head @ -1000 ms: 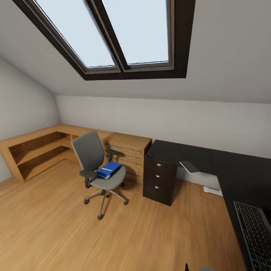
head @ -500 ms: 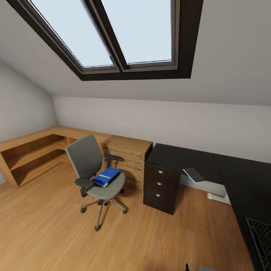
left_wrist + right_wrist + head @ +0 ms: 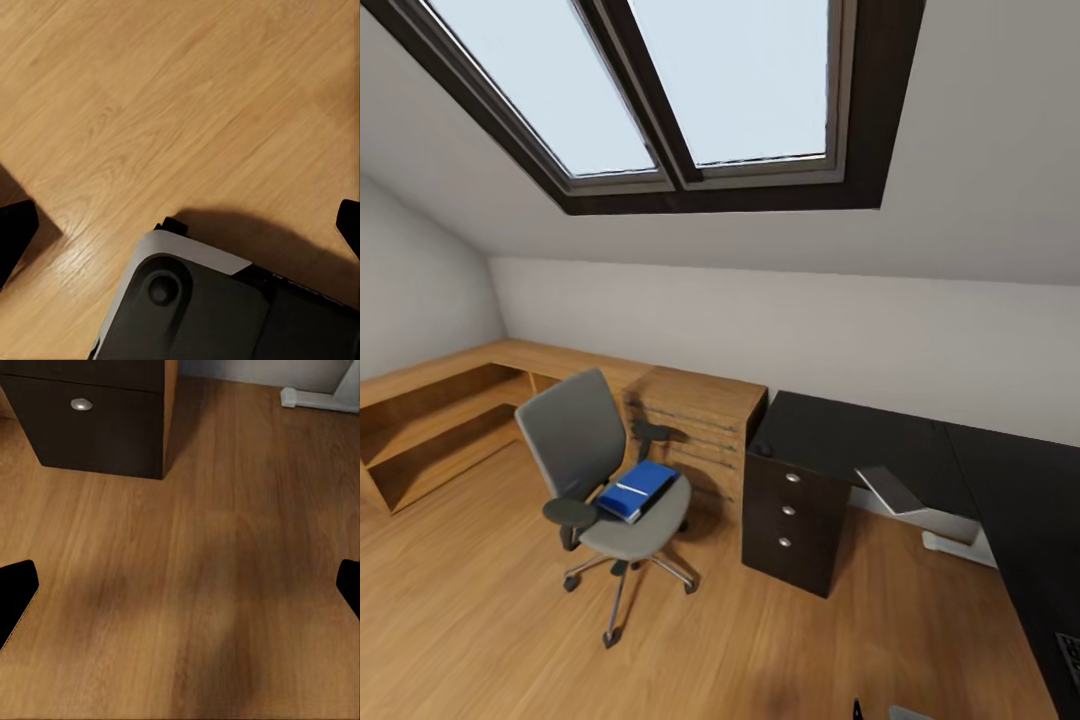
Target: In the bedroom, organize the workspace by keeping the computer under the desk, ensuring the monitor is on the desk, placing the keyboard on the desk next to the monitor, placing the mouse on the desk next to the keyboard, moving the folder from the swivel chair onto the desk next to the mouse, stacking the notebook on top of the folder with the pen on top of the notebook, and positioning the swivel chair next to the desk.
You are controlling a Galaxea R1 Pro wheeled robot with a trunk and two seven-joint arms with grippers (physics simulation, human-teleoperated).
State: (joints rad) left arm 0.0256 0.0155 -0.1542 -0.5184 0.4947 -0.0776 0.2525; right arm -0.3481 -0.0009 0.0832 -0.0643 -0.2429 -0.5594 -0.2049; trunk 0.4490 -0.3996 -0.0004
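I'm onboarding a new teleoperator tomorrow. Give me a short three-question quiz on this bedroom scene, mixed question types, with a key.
1. True or false: the folder lies on the desk.
2. What does the folder rest on?
A) the floor
B) the swivel chair
C) the wooden shelving
3. How many drawer knobs show on the dark drawer unit in the head view?

Key: 1 false; 2 B; 3 three.

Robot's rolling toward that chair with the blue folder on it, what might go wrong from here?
1. The swivel chair stands on casters; a nudge from the base may roll it away.
2. The folder lies near the backrest beside an armrest, so a bump might slide it off.
3. The drawer unit under the desk sits some way ahead of the right gripper, which might bump it as the base rolls forward.
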